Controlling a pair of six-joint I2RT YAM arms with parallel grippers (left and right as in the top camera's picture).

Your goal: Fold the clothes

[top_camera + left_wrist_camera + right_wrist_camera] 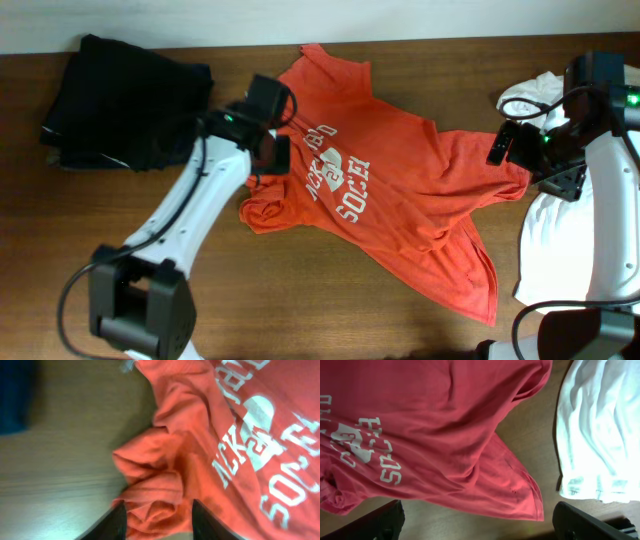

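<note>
In the overhead view, the orange-red T-shirt (385, 190) lies crumpled and spread across the middle of the table (330, 310), its white lettering facing up. The left gripper (268, 148) hangs over the shirt's left edge. The right gripper (503, 145) sits at the shirt's right edge. A dark garment (120, 100) lies in the upper left, and the white T-shirt (550, 240) lies along the right side.

In the left wrist view, the two fingers (117, 522) stand apart at the bottom of the frame, with a bunched fold of the shirt between them.

In the right wrist view, the fingers (380, 522) are spread wide in the lower corners, gripping nothing. The shirt's hem is above them, and the white T-shirt is in the upper right.
</note>
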